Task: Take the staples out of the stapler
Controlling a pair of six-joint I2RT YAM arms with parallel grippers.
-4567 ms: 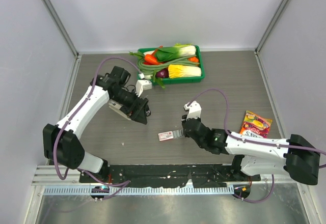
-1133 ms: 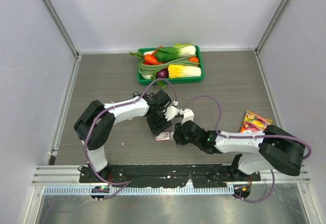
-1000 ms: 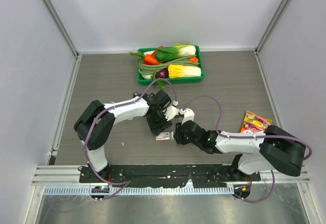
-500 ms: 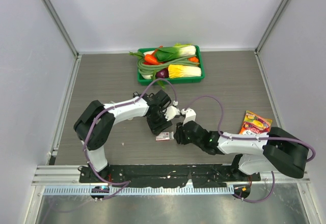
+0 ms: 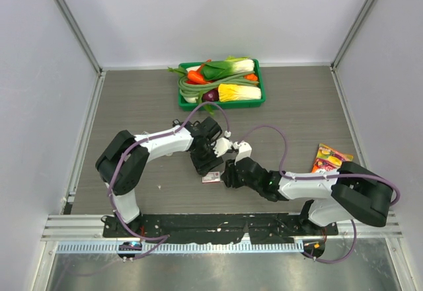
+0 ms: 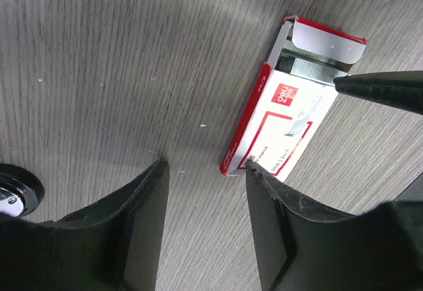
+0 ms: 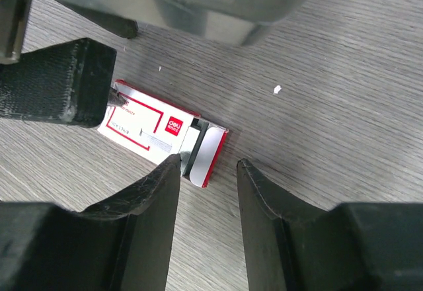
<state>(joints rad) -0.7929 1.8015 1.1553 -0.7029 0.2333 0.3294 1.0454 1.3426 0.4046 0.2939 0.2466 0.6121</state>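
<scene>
The flat red-and-white cardboard staple box (image 6: pixel 284 116) lies on the grey wood-grain table (image 6: pixel 99 73), its end flap open; the silvery-grey metal staples (image 6: pixel 309 70) sit inside that open end; the left gripper (image 6: pixel 206 166) stands at the box's closed end, jaws moderately apart and empty, one fingertip (image 6: pixel 261 185) touching its corner; the right gripper (image 7: pixel 208 164) straddles the box's open end, jaws apart, clasping nothing.
</scene>
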